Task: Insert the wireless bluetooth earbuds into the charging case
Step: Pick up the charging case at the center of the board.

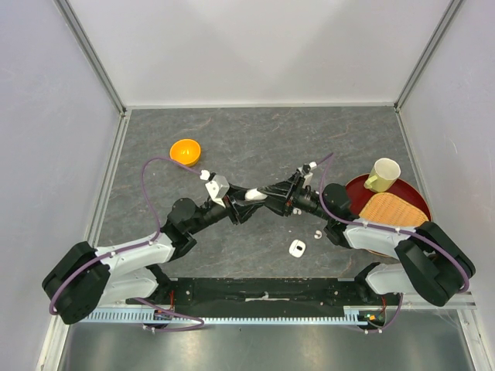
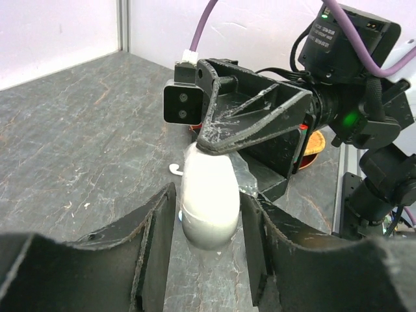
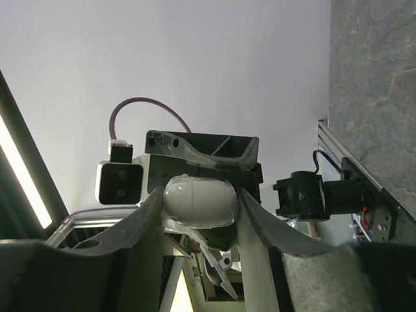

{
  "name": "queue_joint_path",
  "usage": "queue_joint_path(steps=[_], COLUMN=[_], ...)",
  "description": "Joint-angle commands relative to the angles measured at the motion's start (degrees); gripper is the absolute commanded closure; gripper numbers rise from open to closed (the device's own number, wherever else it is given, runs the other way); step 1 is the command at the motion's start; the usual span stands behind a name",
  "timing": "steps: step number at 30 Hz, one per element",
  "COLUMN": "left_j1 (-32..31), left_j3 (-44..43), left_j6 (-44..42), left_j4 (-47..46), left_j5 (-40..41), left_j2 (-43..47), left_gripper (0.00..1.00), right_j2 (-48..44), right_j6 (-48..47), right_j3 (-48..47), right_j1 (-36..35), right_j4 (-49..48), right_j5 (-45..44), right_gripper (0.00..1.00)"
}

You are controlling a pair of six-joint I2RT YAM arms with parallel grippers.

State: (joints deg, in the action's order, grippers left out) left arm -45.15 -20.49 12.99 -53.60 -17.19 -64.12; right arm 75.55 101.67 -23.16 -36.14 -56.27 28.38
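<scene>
We see the two arms meet nose to nose above the middle of the table (image 1: 255,139), both on one case (image 2: 207,218). The case hangs in the air between them. We judge this to be a handover, or a two-handed hold to get the lid open.

The right gripper (image 3: 200,198) is clamped on the case. Its pads press both flanks in its own view, and in the left wrist view it caps the upper end. The left gripper (image 2: 209,195) brackets the lower end, but a sliver of gap shows on one side. We cannot tell whether it grips or has let go.

The case is a smooth, glossy white pebble, rounded all over and slippery-looking, and we see no raised lid. The fingers are matte black and scuffed at the edges. The table is dark grey, veined like slate.

From the grippers, an open case (image 1: 298,248) lies at 5 o'clock, white with dark sockets facing up. One earbud (image 1: 317,233) sits near it at its 1 o'clock, tiny and white, outside any socket. In the left wrist view a small hooked white piece, likely a second earbud (image 2: 175,170), lies on the table beyond the held case.

An orange bowl (image 1: 185,151) sits at 10 o'clock. A red tray (image 1: 352,189) at 3 o'clock carries a pale cup (image 1: 383,175) and a woven mat (image 1: 394,210).
</scene>
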Motion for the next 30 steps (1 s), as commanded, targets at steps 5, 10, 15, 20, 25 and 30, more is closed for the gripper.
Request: queue_joint_path(steps=[5,10,15,20,25,30], left_j1=[-0.21,-0.29,-0.29,-0.29,-0.29,-0.38], left_j3=[3.0,3.53,4.76,5.81,6.87,7.22], left_j6=[-1.83,-1.66,-1.48,-1.74,-2.09,-3.41], left_j4=[-12.22,-15.39,-19.86,-23.12,-27.6,-29.27], left_j5=[-2.76,-2.67,-1.97,-2.06,-2.23,-2.94], left_j2=[-0.57,-1.71,-2.76,-3.47,-4.87,-5.93], left_gripper=[0.54,0.61,0.61,0.56,0.51,0.51], right_j2=[-0.14,0.3,0.74,1.36,2.15,2.23], right_j6=[1.87,1.87,1.87,1.87,1.69,1.08], right_j3=[0.48,0.31,0.48,0.48,0.57,0.22], right_j1=[-0.07,-0.07,-0.07,-0.07,-0.07,-0.07], right_j4=[-5.96,-6.04,-6.04,-6.04,-5.78,-4.2], right_j5=[-0.7,-0.52,-0.43,-0.26,-0.17,0.01], right_gripper=[0.7,0.7,0.7,0.69,0.69,0.69])
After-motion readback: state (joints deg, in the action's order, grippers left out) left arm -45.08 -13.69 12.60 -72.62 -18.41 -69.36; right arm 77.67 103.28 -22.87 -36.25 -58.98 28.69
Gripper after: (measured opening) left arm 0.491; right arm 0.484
